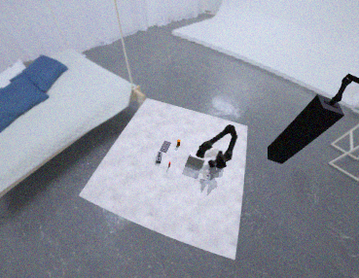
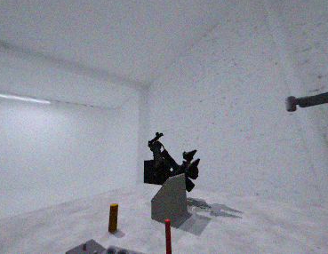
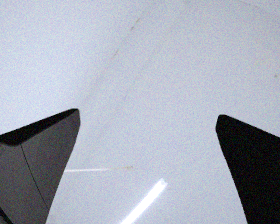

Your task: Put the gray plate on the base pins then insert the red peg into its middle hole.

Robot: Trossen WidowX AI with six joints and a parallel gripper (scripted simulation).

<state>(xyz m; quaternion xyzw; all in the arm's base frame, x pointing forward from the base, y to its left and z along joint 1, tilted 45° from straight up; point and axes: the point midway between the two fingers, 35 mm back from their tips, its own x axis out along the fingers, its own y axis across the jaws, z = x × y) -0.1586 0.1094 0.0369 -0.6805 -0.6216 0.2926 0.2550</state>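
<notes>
My gripper [image 1: 215, 161] [image 2: 197, 156] [image 3: 150, 120] is open and empty, raised beside the arm and aimed away from the parts. The red peg [image 1: 169, 164] [image 2: 168, 236] stands upright, well away from my gripper. A flat gray rectangle [image 1: 165, 146] and a narrower gray piece [image 1: 159, 157] lie near each other, apart from my gripper. Which one is the plate and which the base is too small to tell. The exterior view cuts off gray parts at its bottom edge. The wrist view shows only my fingers and a pale background; no task object is in it.
An orange cylinder [image 1: 178, 143] [image 2: 113, 218] stands upright behind the gray pieces. A larger gray slanted block [image 1: 193, 166] [image 2: 172, 201] stands between the arm and the small parts. All of them are on the pale mat [image 1: 139, 194].
</notes>
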